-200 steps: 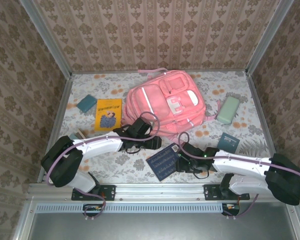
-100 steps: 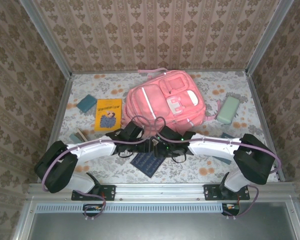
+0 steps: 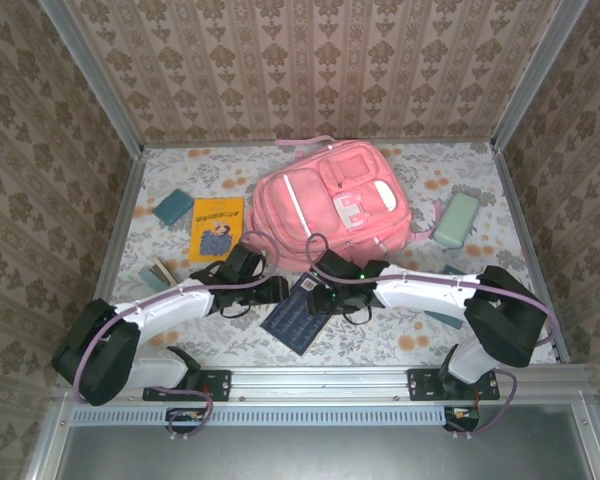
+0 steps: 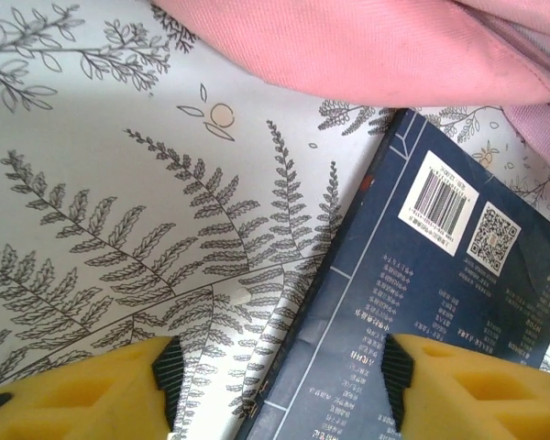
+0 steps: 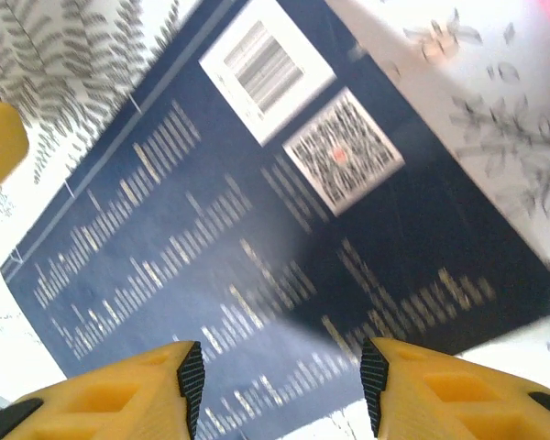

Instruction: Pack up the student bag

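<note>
Lying flat, student bag, long axis near-to-far (handle toward back wall), left pincer spread, right pincer spread

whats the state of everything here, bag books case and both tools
student bag, lying flat, front up
dark blue book, closed, flat, back cover up
yellow book, closed, flat, cover up
green case, lying flat beside bag
left tool, open over blue book's edge
right tool, open over blue book
</note>
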Available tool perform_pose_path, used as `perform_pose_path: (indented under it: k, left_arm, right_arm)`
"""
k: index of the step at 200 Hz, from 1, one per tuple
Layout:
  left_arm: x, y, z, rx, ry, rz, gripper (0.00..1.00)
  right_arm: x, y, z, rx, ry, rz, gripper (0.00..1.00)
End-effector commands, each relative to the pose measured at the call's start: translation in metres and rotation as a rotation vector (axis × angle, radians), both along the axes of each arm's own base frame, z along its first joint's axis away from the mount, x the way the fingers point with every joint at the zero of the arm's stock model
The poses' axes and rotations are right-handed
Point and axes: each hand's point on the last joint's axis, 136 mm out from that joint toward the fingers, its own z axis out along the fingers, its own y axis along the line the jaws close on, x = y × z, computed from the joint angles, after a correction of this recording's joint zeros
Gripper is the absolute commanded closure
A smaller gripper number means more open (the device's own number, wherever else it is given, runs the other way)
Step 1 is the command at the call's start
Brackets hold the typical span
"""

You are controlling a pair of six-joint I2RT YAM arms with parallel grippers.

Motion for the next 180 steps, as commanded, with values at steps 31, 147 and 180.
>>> perform_pose_path:
  k: [31, 147, 180]
  left_arm:
    - [-0.016, -0.014, -0.012, -0.101, 0.089, -0.046, 0.45]
    - [-0.044, -0.028, -0.007, -0.204, 0.138, -0.044, 0.51]
    - [-0.041, -0.012, -0.012, -0.141, 0.123, 0.004, 0.51]
  right_arm:
    - [-0.021, -0.016, -0.025, -0.002, 0.07, -0.058, 0.47]
    - [0.053, 0.025, 0.003, 0.073, -0.017, -0.004, 0.49]
    - [0.039, 0.008, -0.006, 0.013, 0.02, -0.03, 0.48]
